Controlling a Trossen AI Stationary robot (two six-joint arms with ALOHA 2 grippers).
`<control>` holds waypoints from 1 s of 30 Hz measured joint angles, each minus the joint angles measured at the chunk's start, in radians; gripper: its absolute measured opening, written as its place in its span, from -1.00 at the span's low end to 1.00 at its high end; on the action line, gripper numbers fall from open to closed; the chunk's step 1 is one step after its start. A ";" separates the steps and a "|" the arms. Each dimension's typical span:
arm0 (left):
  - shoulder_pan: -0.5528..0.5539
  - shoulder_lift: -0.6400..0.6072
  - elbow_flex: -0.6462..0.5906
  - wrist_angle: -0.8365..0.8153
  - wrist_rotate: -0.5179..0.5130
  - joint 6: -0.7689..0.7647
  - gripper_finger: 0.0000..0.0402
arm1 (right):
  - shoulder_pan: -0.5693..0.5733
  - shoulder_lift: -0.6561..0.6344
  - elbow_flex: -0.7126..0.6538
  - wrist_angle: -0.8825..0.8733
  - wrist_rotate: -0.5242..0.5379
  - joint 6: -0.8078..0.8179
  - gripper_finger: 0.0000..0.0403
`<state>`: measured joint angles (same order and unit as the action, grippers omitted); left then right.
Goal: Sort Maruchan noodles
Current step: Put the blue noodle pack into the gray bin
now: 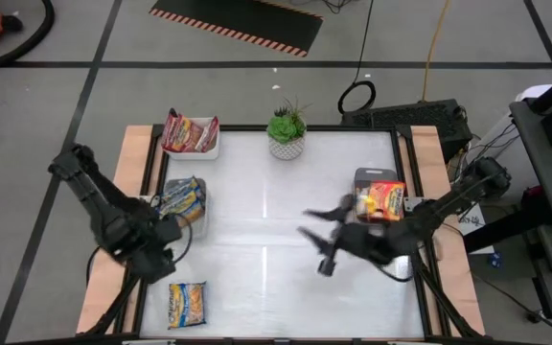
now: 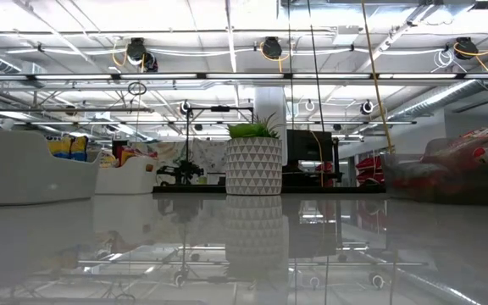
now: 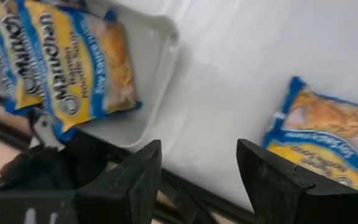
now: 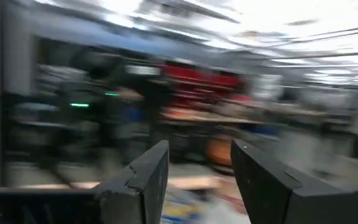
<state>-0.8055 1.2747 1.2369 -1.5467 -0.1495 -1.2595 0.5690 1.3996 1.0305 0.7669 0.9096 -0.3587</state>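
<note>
our left pincer (image 3: 197, 180) hangs open and empty btwn the blue-yellow tray (image 1: 195, 213) and a loose blue-yellow packet (image 1: 187, 305) on the counter (image 1: 276, 230), prob next. right pincer (image 1: 316, 237) open, empty mid-counter, near the orange packets (image 1: 382, 200).

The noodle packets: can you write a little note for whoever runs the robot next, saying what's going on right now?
Left hand: open, empty, at the table's left edge between the blue-packet tray and the loose packet.
Right hand: open, empty, over the middle of the table.
Sorted: blue-and-yellow packets in the left tray; red packets in the back-left tray; orange-red packets in the grey tray on the right.
Left: one blue-and-yellow packet lies loose at the front left. It probably belongs with the other blue ones.
</note>
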 joint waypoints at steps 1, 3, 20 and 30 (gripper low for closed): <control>-0.031 0.000 0.000 0.015 -0.023 -0.024 0.06 | -0.023 0.022 0.007 -0.007 -0.082 0.063 -0.17; -0.086 0.000 0.000 0.062 -0.108 -0.052 0.06 | -0.064 0.080 0.034 -0.055 -0.159 0.144 -0.17; -0.287 0.001 0.000 0.267 -0.531 0.058 0.06 | -0.213 0.716 0.606 -0.395 -0.685 0.359 -0.17; -0.309 0.001 0.000 0.266 -0.541 0.039 0.06 | -0.227 1.021 0.903 -0.511 -0.781 0.314 -0.17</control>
<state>-1.1141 1.2759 1.2369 -1.2803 -0.6904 -1.2205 0.3420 2.4202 1.9334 0.2555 0.1283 -0.0445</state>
